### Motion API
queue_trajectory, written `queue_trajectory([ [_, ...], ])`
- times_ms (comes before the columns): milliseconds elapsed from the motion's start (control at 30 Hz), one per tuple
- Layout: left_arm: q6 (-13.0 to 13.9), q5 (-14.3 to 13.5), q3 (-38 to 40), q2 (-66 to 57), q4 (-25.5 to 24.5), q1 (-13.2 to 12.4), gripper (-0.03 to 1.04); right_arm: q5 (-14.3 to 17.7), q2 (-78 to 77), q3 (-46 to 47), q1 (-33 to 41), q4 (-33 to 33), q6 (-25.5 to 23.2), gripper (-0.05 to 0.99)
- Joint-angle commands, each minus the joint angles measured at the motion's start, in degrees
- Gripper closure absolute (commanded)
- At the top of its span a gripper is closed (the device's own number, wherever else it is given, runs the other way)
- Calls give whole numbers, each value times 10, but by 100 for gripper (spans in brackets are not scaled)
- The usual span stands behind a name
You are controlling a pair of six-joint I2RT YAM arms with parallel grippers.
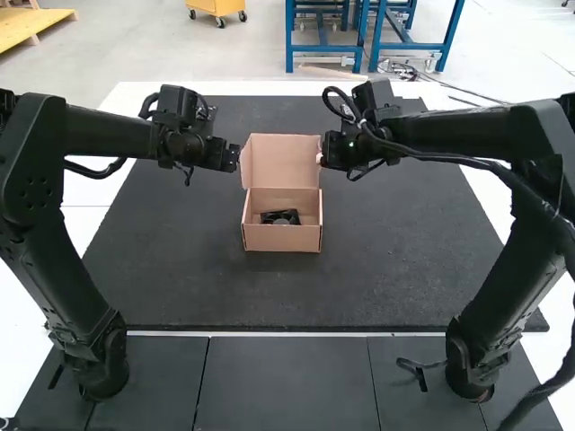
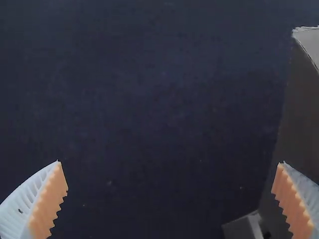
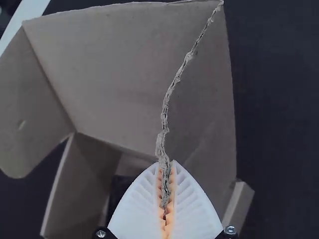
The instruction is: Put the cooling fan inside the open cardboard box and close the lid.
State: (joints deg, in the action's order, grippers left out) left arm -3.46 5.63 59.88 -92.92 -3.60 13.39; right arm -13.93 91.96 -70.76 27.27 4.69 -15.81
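A: Your cooling fan (image 1: 279,216), black and square, lies inside the brown cardboard box (image 1: 281,235). The front wall hides its lower part.

B: You have the lid (image 1: 283,162) standing upright at the box's twelve o'clock. Your right tool (image 3: 164,167), with white ribbed fingers, is pinched closed on the lid's ragged side edge, at two o'clock from the fan.

A: Your left tool (image 2: 171,163) gapes wide with its toothed orange pads (image 2: 50,194) apart, gripping nothing. It's at ten o'clock from the fan, just beside the lid.

B: A dark, matte mat (image 1: 404,251) lies beneath. In your left wrist view the box is cut off at the edge.
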Motion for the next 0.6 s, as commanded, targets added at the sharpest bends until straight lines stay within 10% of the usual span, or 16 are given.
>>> queue_trajectory([
  [0,0,5,3,33,3,14,4,4,-8,28,10,-2,3,95],
  [567,-7,3,-5,46,-33,24,4,5,-34,112,37,-89,2,95],
])
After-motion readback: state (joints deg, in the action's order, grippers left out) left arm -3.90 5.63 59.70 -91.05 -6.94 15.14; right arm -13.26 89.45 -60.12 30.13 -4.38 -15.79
